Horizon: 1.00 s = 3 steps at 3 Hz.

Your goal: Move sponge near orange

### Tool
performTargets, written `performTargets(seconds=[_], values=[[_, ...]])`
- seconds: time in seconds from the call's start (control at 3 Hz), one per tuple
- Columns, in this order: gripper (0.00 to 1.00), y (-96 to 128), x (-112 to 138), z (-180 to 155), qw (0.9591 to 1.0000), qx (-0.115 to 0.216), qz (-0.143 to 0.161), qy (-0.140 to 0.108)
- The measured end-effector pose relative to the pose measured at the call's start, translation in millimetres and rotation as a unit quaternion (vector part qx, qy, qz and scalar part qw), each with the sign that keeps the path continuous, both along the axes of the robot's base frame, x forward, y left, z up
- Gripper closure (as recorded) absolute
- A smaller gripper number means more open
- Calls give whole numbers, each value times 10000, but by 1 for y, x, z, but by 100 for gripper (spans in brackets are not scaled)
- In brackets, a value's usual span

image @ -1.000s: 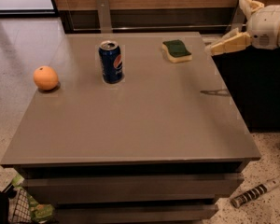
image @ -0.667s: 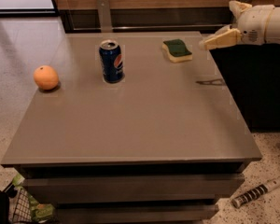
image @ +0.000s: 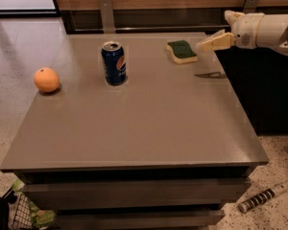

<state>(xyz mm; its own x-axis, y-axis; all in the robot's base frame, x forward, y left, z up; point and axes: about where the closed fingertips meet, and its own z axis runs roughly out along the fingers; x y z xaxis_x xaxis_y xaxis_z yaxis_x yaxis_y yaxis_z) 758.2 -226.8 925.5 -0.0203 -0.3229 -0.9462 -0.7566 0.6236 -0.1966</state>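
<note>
The sponge (image: pixel 182 51), pale yellow with a dark green top, lies flat at the far right of the grey table (image: pixel 134 123). The orange (image: pixel 46 79) sits near the table's left edge, far from the sponge. My gripper (image: pixel 207 44) comes in from the right on a white arm (image: pixel 266 30). It hovers just right of the sponge, a little above the tabletop, and holds nothing.
A blue Pepsi can (image: pixel 114 63) stands upright between orange and sponge, towards the back. A dark cabinet (image: pixel 264 85) stands right of the table. A wooden wall panel runs behind. A striped tool (image: pixel 264 197) lies on the floor at the lower right.
My gripper has moved left and slightly down towards the sponge. The sponge, can and orange have not moved.
</note>
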Motion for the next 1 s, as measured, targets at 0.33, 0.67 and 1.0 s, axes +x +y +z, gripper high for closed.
performTargets(seconds=[0.33, 0.67, 1.0], values=[[0, 20, 11, -28, 9996, 237, 55, 139], [0, 35, 18, -49, 9988, 417, 107, 234], [0, 48, 25, -75, 9975, 550, 79, 438]])
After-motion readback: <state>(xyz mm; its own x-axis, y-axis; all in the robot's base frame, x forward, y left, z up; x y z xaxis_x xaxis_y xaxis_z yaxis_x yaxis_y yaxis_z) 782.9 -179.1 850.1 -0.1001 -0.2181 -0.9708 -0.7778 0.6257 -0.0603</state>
